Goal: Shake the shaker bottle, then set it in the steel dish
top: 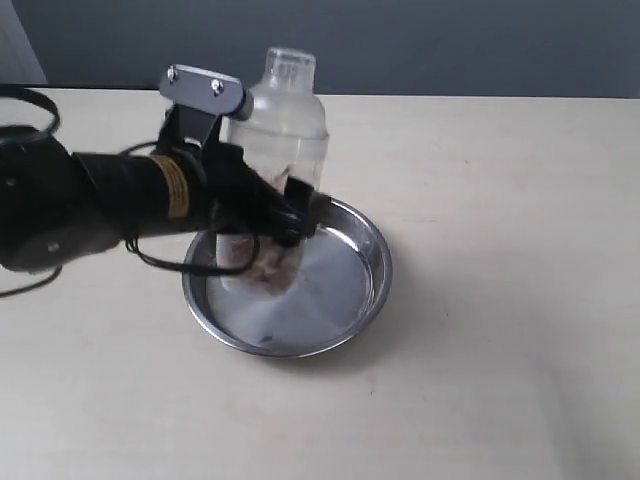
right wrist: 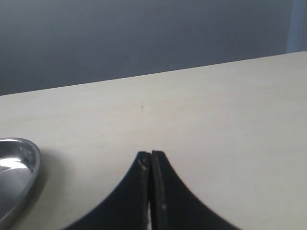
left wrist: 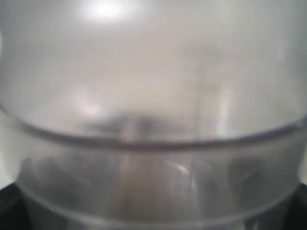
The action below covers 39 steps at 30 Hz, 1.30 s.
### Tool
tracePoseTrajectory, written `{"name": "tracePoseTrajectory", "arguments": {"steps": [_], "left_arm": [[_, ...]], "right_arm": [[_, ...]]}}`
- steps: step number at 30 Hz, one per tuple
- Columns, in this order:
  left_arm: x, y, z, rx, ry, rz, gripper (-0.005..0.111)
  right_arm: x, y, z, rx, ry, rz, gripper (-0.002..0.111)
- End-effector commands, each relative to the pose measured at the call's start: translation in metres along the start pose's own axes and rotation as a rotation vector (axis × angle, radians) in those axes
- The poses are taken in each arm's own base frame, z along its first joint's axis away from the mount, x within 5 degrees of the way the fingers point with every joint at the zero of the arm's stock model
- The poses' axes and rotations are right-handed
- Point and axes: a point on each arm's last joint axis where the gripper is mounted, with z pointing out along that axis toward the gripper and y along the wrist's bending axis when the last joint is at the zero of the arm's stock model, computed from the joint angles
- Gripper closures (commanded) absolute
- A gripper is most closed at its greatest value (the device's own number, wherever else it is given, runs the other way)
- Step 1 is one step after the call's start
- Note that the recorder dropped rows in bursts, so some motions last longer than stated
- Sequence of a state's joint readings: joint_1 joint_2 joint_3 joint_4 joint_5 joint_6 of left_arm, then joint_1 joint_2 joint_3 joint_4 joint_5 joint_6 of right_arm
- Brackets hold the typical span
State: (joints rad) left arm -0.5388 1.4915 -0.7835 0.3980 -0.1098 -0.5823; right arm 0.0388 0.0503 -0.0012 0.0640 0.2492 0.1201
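Observation:
The shaker bottle (top: 287, 125) is upright, frosted, with a small round cap on top and brown beads low inside. Its base is over the steel dish (top: 374, 268), toward the dish's left side; whether it rests on the floor I cannot tell. My left gripper (top: 277, 215) is shut on the bottle's lower body, coming in from the left. In the left wrist view the bottle's wall (left wrist: 153, 96) fills the picture and hides the fingers. My right gripper (right wrist: 151, 155) is shut on nothing, well above the bare table, with the dish's rim (right wrist: 29, 168) off to its side.
The pale wooden table (top: 500, 200) runs wide to the right of and in front of the dish. A dark grey wall (top: 450, 40) stands behind its far edge. The left arm's black body and cables (top: 90, 200) lie over the left side.

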Motion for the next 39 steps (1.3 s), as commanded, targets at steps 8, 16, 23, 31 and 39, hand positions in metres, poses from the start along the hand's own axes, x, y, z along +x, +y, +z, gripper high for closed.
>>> {"name": "tracePoseTrajectory", "arguments": {"steps": [8,16,23,31,39], "left_arm": [[-0.025,-0.02,-0.015,0.138,-0.228,-0.001,0.106],[-0.047,-0.025,-0.034,0.136,-0.317,0.068,0.106],[-0.04,-0.023,-0.033,0.146,-0.329,-0.013,0.106],[0.017,-0.009,-0.001,0.055,-0.035,-0.004,0.106],[-0.019,-0.018,-0.023,0.078,-0.174,0.046,0.106]], "right_arm": [[-0.001,0.0,0.0,-0.002,-0.01,-0.006,0.109],[-0.001,0.0,0.0,-0.002,-0.008,-0.006,0.109],[-0.001,0.0,0.0,-0.002,-0.013,-0.006,0.109],[-0.001,0.0,0.0,-0.002,-0.013,-0.006,0.109],[-0.001,0.0,0.0,-0.002,-0.01,-0.006,0.109]]}}
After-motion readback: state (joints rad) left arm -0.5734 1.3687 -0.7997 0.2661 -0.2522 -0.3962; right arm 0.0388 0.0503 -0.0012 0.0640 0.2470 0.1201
